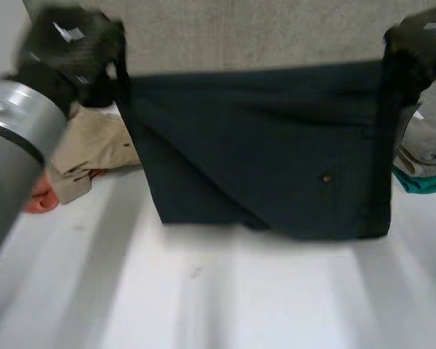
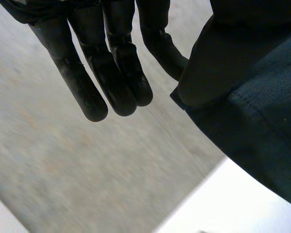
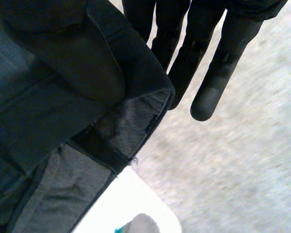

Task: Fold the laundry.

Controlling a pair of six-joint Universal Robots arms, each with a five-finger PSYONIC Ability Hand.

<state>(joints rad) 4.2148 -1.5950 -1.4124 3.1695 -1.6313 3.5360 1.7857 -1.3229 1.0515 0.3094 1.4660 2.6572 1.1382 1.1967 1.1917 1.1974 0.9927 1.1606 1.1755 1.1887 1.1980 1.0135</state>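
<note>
Navy garment (image 1: 261, 153) hangs spread over middle of white table (image 1: 203, 291). Left hand (image 1: 73, 51) pinches its upper left corner, right hand (image 1: 414, 43) its upper right corner. Beige clothing (image 1: 94, 149) at left, grey folded pile (image 1: 429, 145) at right.

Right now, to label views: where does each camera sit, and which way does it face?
Head view: behind, between the arms, looking down at the white table; left hand and right hand hold the dark garment.
Left wrist view: on that wrist, down the left hand toward the floor.
Right wrist view: likewise, down the right hand.
All share the dark garment.
</note>
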